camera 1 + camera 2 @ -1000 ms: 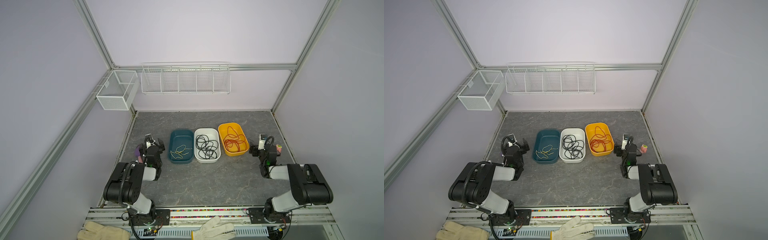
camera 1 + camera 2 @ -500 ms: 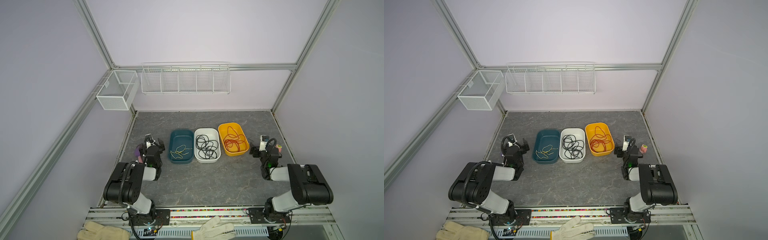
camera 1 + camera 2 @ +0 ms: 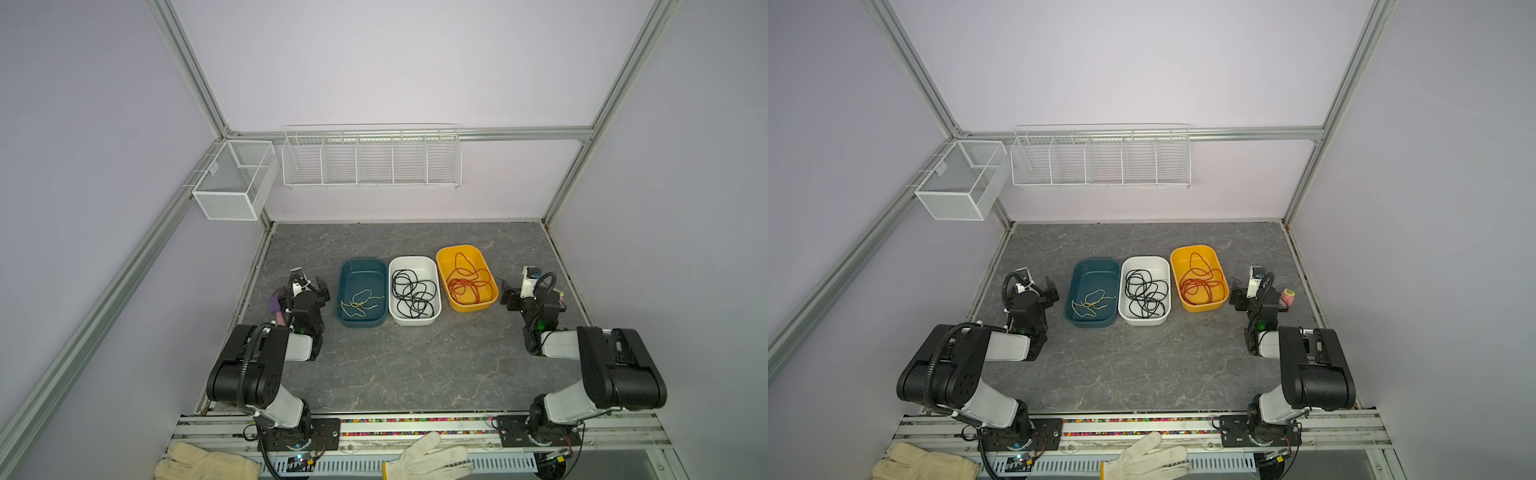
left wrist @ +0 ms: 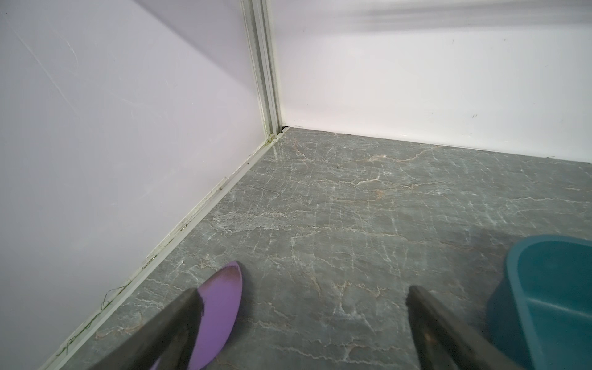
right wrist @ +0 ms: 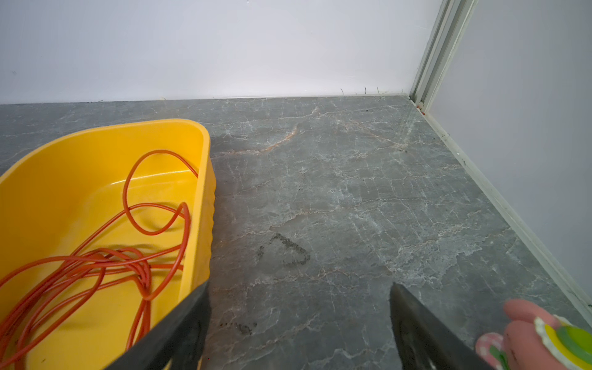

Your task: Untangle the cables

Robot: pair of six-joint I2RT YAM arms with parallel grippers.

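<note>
The left gripper (image 4: 302,290) sits low over the grey table (image 4: 352,192), near its left edge. Its jaws stand wide apart and hold nothing. A purple object (image 4: 221,307) lies just beside one finger; whether they touch cannot be told. The teal tray (image 4: 544,288) sits near the other finger.

The right gripper (image 5: 300,285) sits low over the table near the right edge. Its jaws are also wide apart and empty. One finger is just beside the wall of the yellow tray (image 5: 96,134), and a pink toy (image 5: 525,326) lies near the other finger.

Between the two grippers, both top views show three trays standing side by side in a row: teal, then the white tray (image 3: 413,258), then yellow. A pale yellow cable (image 3: 360,302) lies loosely in the teal tray. A black cable (image 3: 413,293) loops in the white tray. A red cable (image 5: 137,259) coils in the yellow tray.

White wire baskets (image 3: 372,162) hang on the frame behind the table. Pale gloves (image 3: 428,457) lie along the front rail.
</note>
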